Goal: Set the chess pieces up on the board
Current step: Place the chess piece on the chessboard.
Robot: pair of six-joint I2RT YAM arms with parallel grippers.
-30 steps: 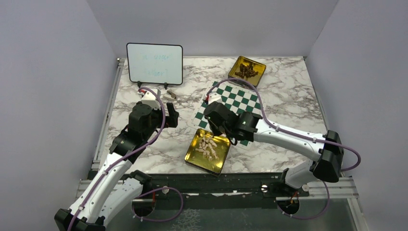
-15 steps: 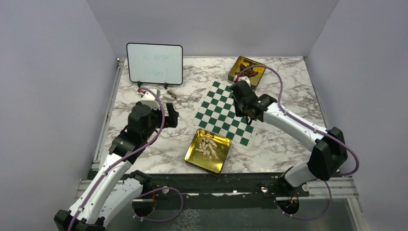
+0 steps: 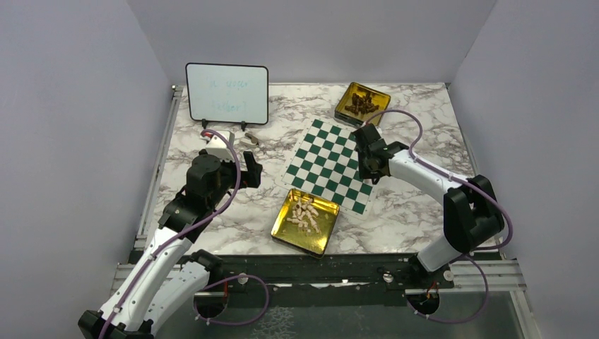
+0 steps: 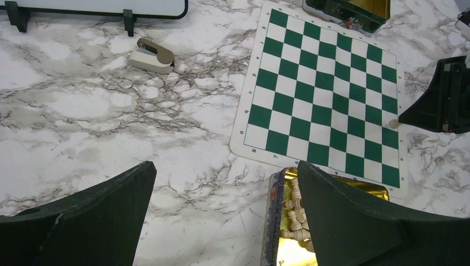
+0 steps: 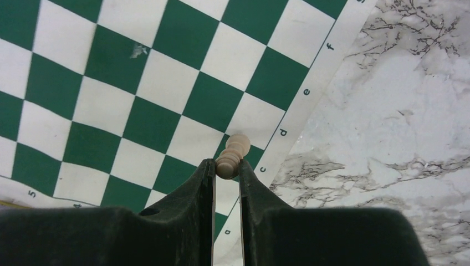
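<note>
To the right and down, right pincer (image 5: 225,166) around chess piece (image 5: 234,151)

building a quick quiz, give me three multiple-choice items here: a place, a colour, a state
1. Where is the gold tin of pale pieces? A) beside the board's near edge B) on the board C) far left corner
2. The board's dark squares are A) black B) green C) red
3. The right gripper is A) open, empty B) shut on the tin C) shut on a pale piece
Key: 1A, it lies by that edge in the top view; 2B, green and white checks; 3C, its jaws pinch the piece.
</note>
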